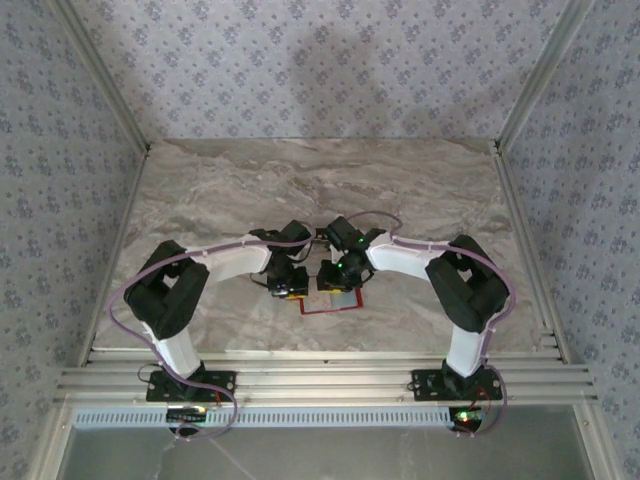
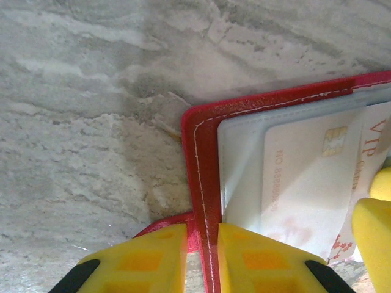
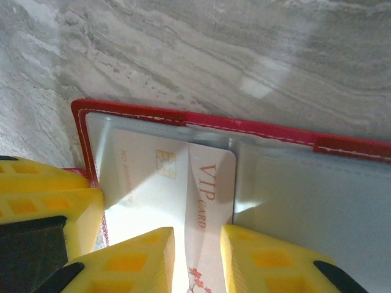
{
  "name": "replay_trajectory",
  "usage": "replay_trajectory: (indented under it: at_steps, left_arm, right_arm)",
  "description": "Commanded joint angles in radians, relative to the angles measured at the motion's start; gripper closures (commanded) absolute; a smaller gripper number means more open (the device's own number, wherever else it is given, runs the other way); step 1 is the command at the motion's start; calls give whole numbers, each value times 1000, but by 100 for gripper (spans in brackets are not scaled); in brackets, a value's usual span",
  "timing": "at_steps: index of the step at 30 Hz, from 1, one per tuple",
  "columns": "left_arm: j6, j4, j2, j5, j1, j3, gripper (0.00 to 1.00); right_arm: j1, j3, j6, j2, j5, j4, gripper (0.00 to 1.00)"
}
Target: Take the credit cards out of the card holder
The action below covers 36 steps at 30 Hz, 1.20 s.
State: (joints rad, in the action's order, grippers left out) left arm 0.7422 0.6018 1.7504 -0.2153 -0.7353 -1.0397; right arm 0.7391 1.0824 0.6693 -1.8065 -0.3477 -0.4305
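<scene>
Top view: two arms are reaching inward over a marbled worktop (image 1: 300, 180), meeting near its front middle. The left claw (image 1: 288, 288) and right claw (image 1: 338, 280) are hovering close together above the red holder (image 1: 335, 305), which is lying open and flat on the worktop; the states of both claws are too small to read here. Left wrist view: the holder is lying open, its stitched red border turning a corner and running down between the yellow fingers (image 2: 146, 259) of the left claw. That claw is standing part open, with a finger on either side of this border. The cards (image 2: 305, 177) are sitting in the holder's clear pocket, pale, the front one showing a gold chip and faint numbers. A yellow finger of the right claw is showing at the right edge. Right wrist view: the cards are lying in the left pocket of the holder, with a VIP card (image 3: 208, 207) overlapping the chip card and running down between the right claw's fingers (image 3: 134, 262). Those fingers are standing slightly apart either side of it; whether they are pinching it I cannot tell. The left claw is sitting at the holder's left border.
</scene>
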Motion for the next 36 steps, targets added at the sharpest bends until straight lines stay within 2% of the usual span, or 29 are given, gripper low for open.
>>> replay_trajectory:
  at_steps: [1,6,14,26,36]
  left_arm:
    - [-15,58,-19,45,-2,-30,79]
    - [-12,71,-54,51,-4,-62,78]
    - [-15,71,-29,49,-16,-106,71]
    - [-21,70,64,40,-25,-95,73]
    - [-28,95,77,60,-25,-69,76]
  right_arm:
    - [-4,-4,-2,40,38,-60,71]
    - [-8,-13,13,75,17,-39,71]
    - [-19,-12,16,67,-4,-27,71]
    - [-26,-1,9,36,-23,-14,71]
    - [-29,5,-16,-20,-33,-8,72]
